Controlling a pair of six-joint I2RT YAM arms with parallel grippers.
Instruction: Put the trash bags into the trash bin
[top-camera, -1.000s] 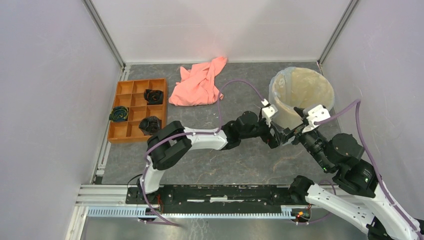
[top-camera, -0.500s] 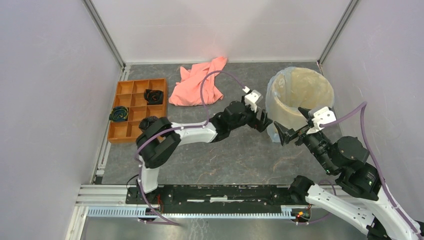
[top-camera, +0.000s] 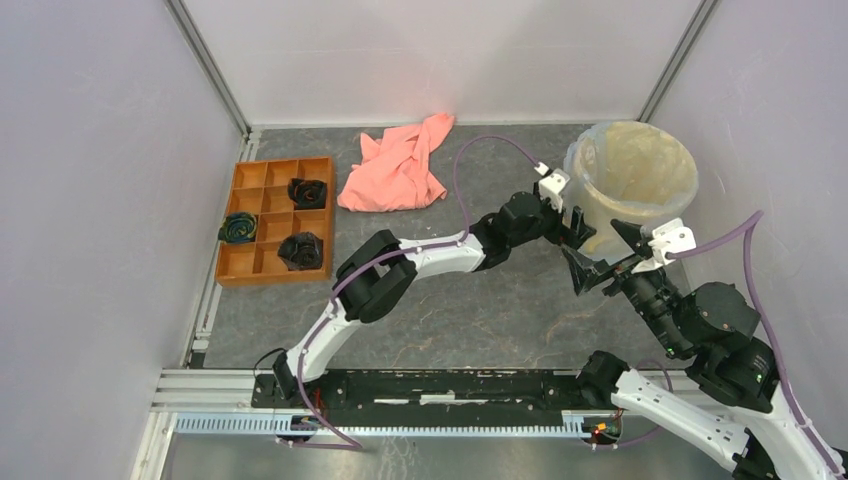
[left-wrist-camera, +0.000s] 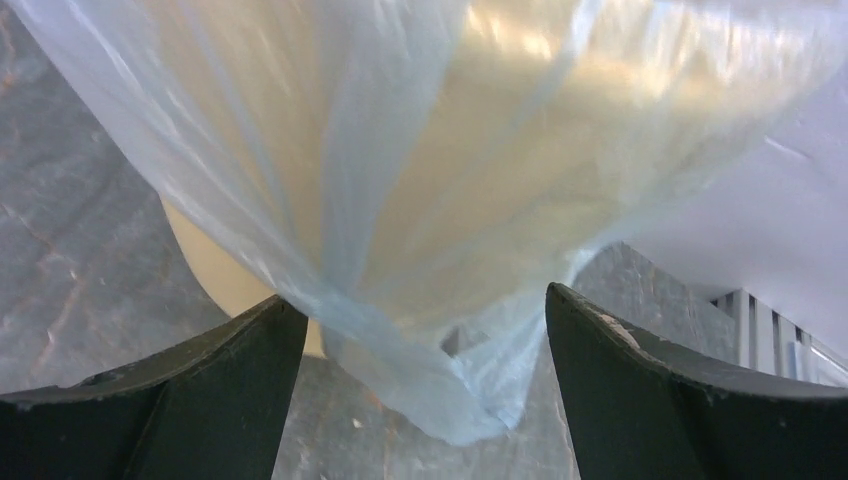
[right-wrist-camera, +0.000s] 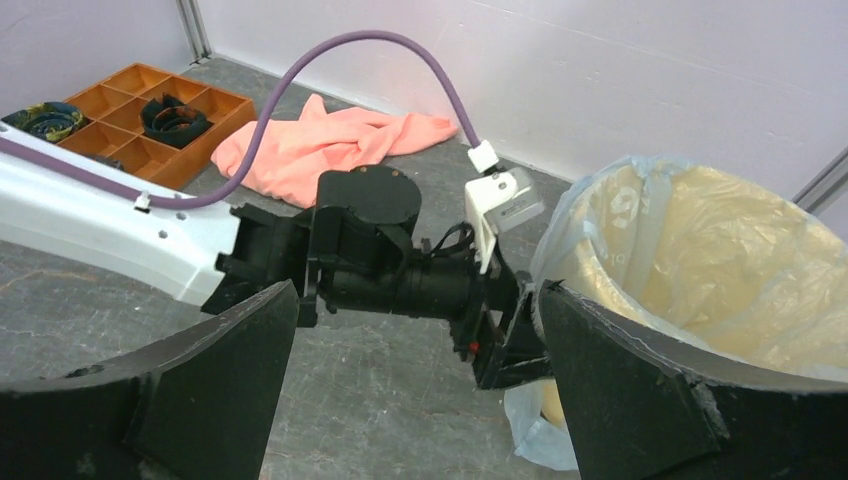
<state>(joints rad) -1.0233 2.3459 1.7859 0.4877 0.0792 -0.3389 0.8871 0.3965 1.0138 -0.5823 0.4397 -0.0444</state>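
The trash bin (top-camera: 634, 186) is a cream bucket standing at the back right. The trash bag (top-camera: 583, 165), a thin bluish film, lines it and is folded over the rim. My left gripper (top-camera: 581, 228) is open, low against the bin's left wall. In the left wrist view a loose corner of the bag (left-wrist-camera: 455, 395) hangs between the wide black fingers (left-wrist-camera: 215, 385) of that gripper (left-wrist-camera: 422, 300), which do not clamp it. My right gripper (top-camera: 596, 246) is open just in front of the bin, empty. In the right wrist view the right gripper (right-wrist-camera: 418, 292) frames the left wrist.
A salmon-pink cloth (top-camera: 396, 168) lies at the back centre. An orange compartmented tray (top-camera: 262, 185) with dark rolled items sits at the left. The right wall stands close behind the bin. The left arm (top-camera: 430, 260) stretches across the middle of the table.
The left gripper moved level toward the back, to the bin's left side. The bin slid right and back. The right gripper drew slightly back.
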